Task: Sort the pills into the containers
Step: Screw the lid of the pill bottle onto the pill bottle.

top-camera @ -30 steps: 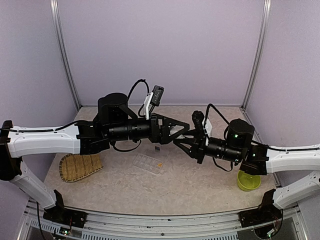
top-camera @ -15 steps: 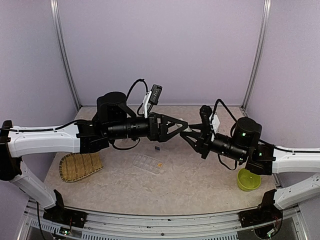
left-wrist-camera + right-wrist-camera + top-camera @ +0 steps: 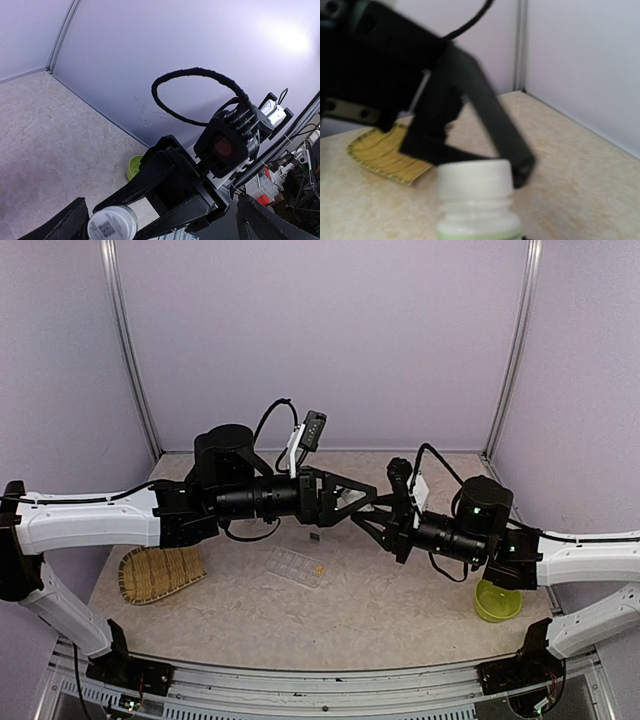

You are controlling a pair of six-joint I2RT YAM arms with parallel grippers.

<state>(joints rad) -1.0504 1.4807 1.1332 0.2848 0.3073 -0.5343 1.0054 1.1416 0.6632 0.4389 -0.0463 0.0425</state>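
My right gripper [image 3: 377,519] is shut on a small white bottle [image 3: 476,202] with a white cap [image 3: 112,224], held in the air over the middle of the table. My left gripper [image 3: 362,504] faces it, open wide. Its black fingers [image 3: 502,132] stand on either side of the cap without closing on it. Below them on the table lies the containers' clear compartment box [image 3: 297,565], with orange pills [image 3: 319,569] in one compartment at its right end. A tiny dark speck [image 3: 315,536] lies on the table just behind the box.
A woven bamboo tray [image 3: 160,573] lies at the front left and shows in the right wrist view [image 3: 385,155]. A lime-green bowl [image 3: 497,602] stands at the front right under the right arm, also seen from the left wrist [image 3: 134,166]. Walls close off the back and sides.
The right arm drew back to the right with the bottle, then came back left to the left gripper. The left arm has stayed in place, open.
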